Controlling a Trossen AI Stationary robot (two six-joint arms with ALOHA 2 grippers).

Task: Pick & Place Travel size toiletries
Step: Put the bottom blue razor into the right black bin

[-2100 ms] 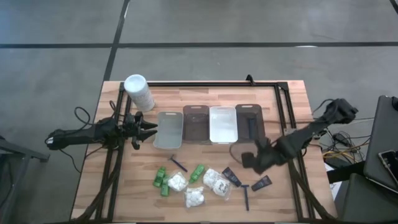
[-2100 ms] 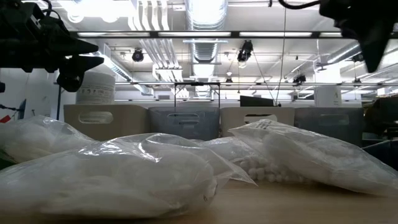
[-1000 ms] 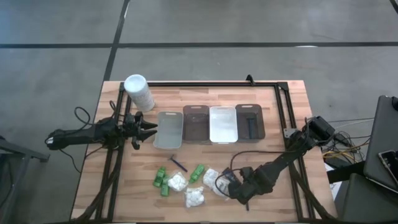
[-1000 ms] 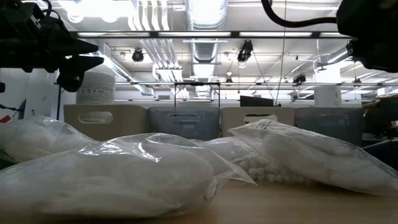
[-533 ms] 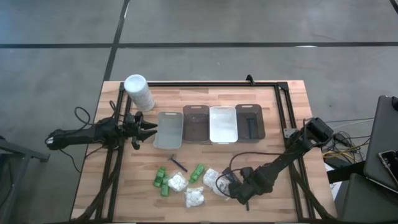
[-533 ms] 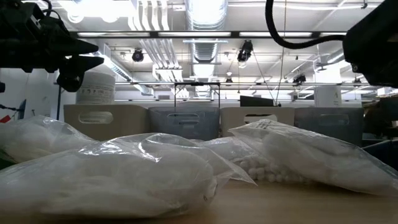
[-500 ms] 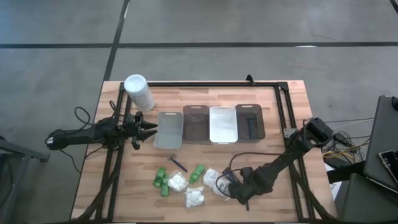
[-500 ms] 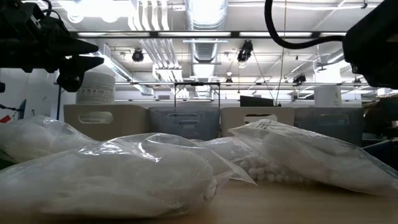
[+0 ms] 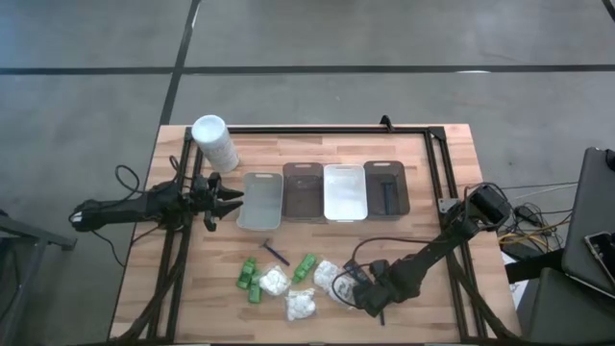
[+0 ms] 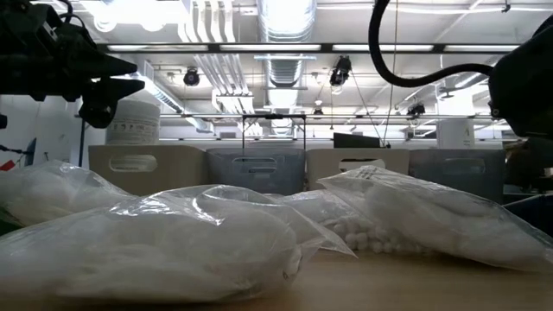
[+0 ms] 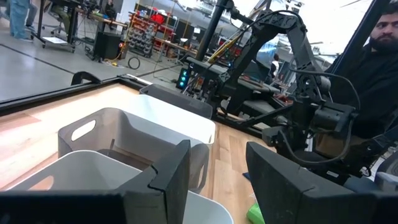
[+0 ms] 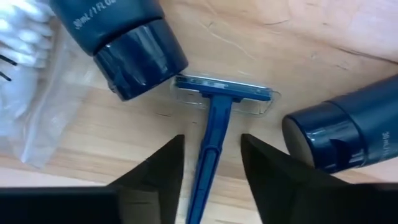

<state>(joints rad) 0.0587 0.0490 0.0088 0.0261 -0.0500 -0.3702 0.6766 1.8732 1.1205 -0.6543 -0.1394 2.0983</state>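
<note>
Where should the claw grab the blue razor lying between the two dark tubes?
Grab the blue razor by its thin handle, coming straight down from above. It lies flat on the wood, and the handle already runs between the right claw's open fingers. The wide head sits between the two dark tubes, so there is less room there.

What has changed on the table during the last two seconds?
The right gripper came down from near the trays to the front of the table and now hangs open astride the blue razor, not yet grasping it. The left gripper stayed beside the leftmost tray; the toiletries did not move.
</note>
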